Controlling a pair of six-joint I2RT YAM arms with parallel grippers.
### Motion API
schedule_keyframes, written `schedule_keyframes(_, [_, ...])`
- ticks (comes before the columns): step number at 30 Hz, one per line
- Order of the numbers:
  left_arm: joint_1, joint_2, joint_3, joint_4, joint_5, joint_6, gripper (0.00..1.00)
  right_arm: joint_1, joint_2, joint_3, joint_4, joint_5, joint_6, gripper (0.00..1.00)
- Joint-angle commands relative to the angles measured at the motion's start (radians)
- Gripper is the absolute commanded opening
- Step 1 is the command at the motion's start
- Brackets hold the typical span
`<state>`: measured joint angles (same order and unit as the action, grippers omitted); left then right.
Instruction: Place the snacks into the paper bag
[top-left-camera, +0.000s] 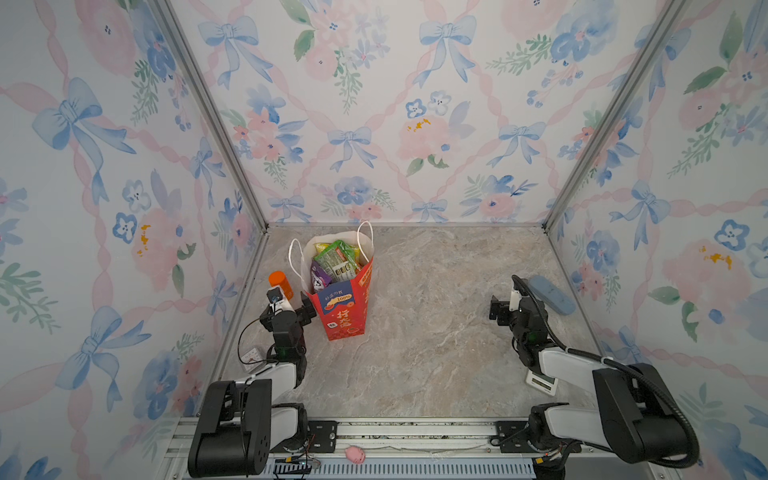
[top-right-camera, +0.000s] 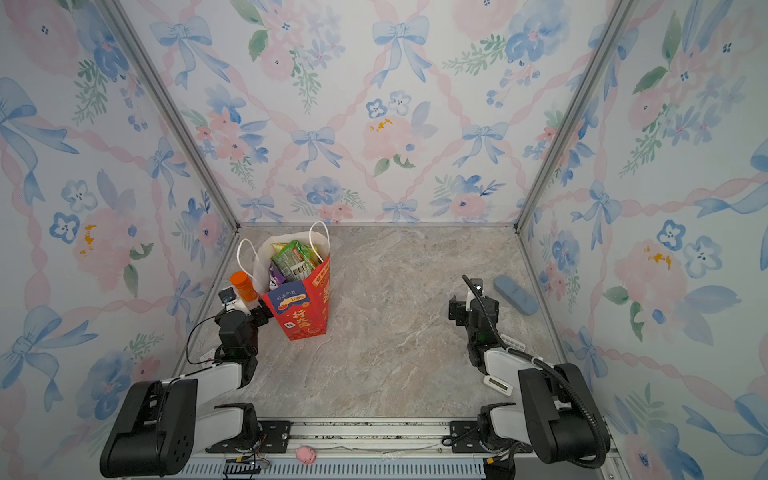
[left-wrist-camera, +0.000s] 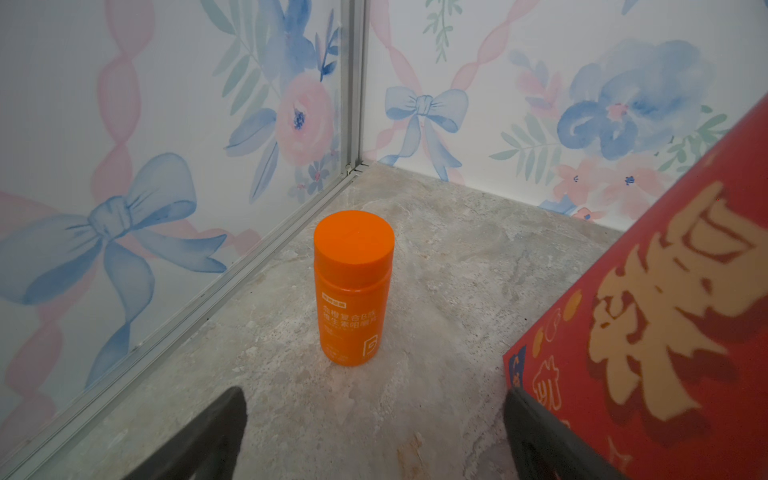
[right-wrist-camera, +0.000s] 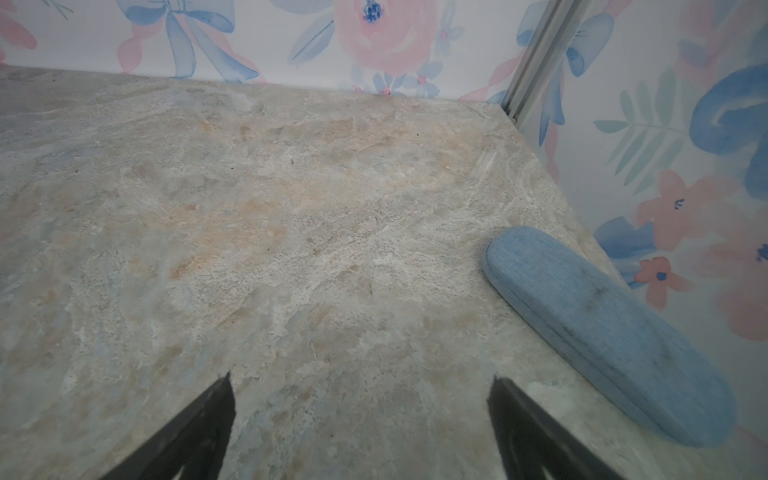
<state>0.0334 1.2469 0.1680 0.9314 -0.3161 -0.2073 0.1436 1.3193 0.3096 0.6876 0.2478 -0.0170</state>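
Note:
The red paper bag (top-left-camera: 345, 309) (top-right-camera: 305, 311) stands upright at the back left of the floor, white handles up. Snacks fill it: a green packet (top-left-camera: 336, 262) on top, a purple one (top-left-camera: 320, 279) and a yellow one (top-left-camera: 322, 248) beside it. No packet lies on the floor in view. My left gripper (top-left-camera: 297, 309) (left-wrist-camera: 374, 392) is open and empty, low beside the bag's left wall (left-wrist-camera: 665, 332), with one finger close against it. My right gripper (top-left-camera: 509, 306) (right-wrist-camera: 361, 376) is open and empty over bare floor at the right.
An orange bottle (top-left-camera: 281, 284) (left-wrist-camera: 353, 291) stands between the bag and the left wall, just ahead of my left gripper. A blue glasses case (top-left-camera: 552, 295) (right-wrist-camera: 602, 332) lies along the right wall. A white calculator (top-left-camera: 540, 380) lies partly under my right arm.

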Motion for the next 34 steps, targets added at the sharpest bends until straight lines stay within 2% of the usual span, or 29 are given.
schedule_keyframes(1, [0.003, 0.040, -0.017, 0.136, 0.091, 0.071, 0.98, -0.023, 0.048, -0.018, 0.254, -0.005, -0.031, 0.97])
schedule_keyframes(5, [0.003, 0.086, 0.000, 0.162, 0.163, 0.083, 0.98, -0.027, 0.177, -0.038, 0.403, -0.067, -0.049, 0.97])
schedule_keyframes(8, [-0.001, 0.143, 0.012, 0.196, 0.185, 0.085, 0.98, -0.021, 0.272, -0.070, 0.574, -0.034, -0.048, 0.97])
schedule_keyframes(13, [-0.014, 0.185, 0.034, 0.204, 0.201, 0.104, 0.98, 0.006, 0.252, -0.048, 0.495, 0.006, -0.066, 0.97])
schedule_keyframes(17, [-0.025, 0.209, 0.043, 0.211, 0.209, 0.120, 0.98, 0.013, 0.264, -0.067, 0.549, 0.021, -0.074, 0.97])
schedule_keyframes(26, [-0.037, 0.279, 0.077, 0.210, 0.202, 0.131, 0.98, 0.014, 0.259, -0.058, 0.528, 0.023, -0.073, 0.96])
schedule_keyframes(34, [-0.050, 0.282, 0.078, 0.211, 0.177, 0.139, 0.98, -0.002, 0.250, -0.033, 0.467, -0.005, -0.060, 0.97])
